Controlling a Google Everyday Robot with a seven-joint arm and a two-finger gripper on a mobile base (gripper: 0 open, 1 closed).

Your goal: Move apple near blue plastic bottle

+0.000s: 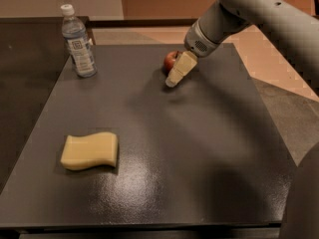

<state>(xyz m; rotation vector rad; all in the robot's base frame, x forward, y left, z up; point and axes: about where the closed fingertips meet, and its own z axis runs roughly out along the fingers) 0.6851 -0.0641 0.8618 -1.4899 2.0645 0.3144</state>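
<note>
Apple sits at 12 o'clock on the dark table, near the far edge. Only its left part shows, because my gripper covers the right side.

Blue plastic bottle is at 11 o'clock on the table, upright with its white cap on. It is well apart from the apple, roughly at the apple's 9 to 10 o'clock. I can't make out what is inside it.

Yellow sponge lies flat between 8 and 9 o'clock, far from both.

My arm comes in from 1 o'clock and is cut off at the top right edge. There is also a blurred grey shape cut off at the 4 o'clock corner.

The gripper is angled down toward 7 o'clock, overlapping the apple's right side with its tip low by the table just beside the apple. I can't tell whether it is touching the apple or only in front of it. I can't tell whether it is open or closed, or whether it is holding anything.
</note>
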